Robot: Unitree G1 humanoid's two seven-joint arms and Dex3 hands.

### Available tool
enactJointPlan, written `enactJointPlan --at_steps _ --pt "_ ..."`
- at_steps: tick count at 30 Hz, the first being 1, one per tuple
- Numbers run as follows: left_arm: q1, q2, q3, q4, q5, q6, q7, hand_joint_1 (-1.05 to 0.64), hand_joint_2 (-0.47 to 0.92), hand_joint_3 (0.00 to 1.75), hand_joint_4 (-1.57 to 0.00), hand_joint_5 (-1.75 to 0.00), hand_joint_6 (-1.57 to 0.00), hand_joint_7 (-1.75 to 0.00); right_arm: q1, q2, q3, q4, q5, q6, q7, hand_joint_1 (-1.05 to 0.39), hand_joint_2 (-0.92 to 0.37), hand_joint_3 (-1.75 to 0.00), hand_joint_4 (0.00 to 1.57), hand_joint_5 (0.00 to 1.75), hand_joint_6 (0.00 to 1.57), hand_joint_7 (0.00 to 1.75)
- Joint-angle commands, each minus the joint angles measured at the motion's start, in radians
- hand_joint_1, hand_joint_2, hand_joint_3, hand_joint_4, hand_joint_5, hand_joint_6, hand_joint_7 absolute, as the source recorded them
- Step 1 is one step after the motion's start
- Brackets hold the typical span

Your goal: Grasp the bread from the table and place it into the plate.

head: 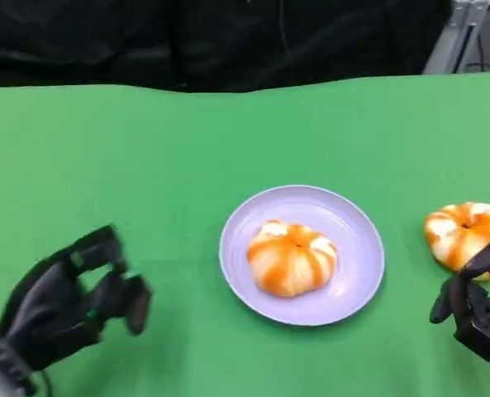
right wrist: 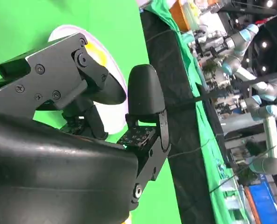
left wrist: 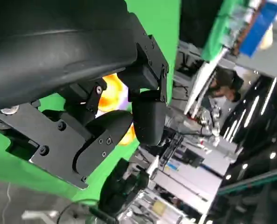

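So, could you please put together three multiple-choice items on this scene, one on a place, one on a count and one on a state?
1. Where does the bread outside the plate lie?
A. On the table just beyond the right robot hand
B. Beside the left robot hand
C. At the table's far edge

2. How many breads are there?
A. One
B. Two
C. Three

3. What is the left robot hand doing?
A. Holding a bread
B. Pressing on the plate
C. Holding nothing, fingers apart

Answers:
1 A: the loose bread sits on the green table right by the right robot hand.
2 B: one bread in the plate, on the lilac plate, plus the loose one.
3 C: the left robot hand hangs over bare cloth, away from plate and bread.
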Motion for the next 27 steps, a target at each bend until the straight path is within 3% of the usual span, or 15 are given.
enactJointPlan --at_steps 1,5,16,27 --pt "-0.056 0.018 0.054 0.159 -0.027 0.082 -0.098 -0.11 0.50 1.24 -0.81 -1.75 -0.82 -1.59 0.001 -0.011 -0.002 -0.002 0.001 -0.002 -0.001 -0.09 -0.58 -1.14 0.80 1.75 0.72 1.55" --pt "-0.083 0.010 0.083 0.207 -0.018 0.117 -0.106 -0.11 0.49 1.22 -0.81 -1.75 -0.84 -1.56 0.000 -0.009 -0.002 0.002 0.004 -0.008 0.006 -0.08 -0.59 -1.14 0.80 1.75 0.71 1.56" --pt "-0.111 -0.003 0.099 0.242 0.032 0.101 -0.117 -0.12 0.46 1.32 -0.78 -1.75 -0.76 -1.72 0.004 -0.007 -0.001 -0.001 0.001 -0.003 -0.001 -0.09 -0.57 -1.14 0.80 1.75 0.71 1.56" --pt "-0.112 -0.012 0.109 0.235 0.047 0.106 -0.137 -0.12 0.48 1.28 -0.79 -1.75 -0.76 -1.70 0.008 -0.006 -0.001 -0.002 0.002 -0.009 0.003 -0.10 -0.57 -1.14 0.80 1.75 0.71 1.56"
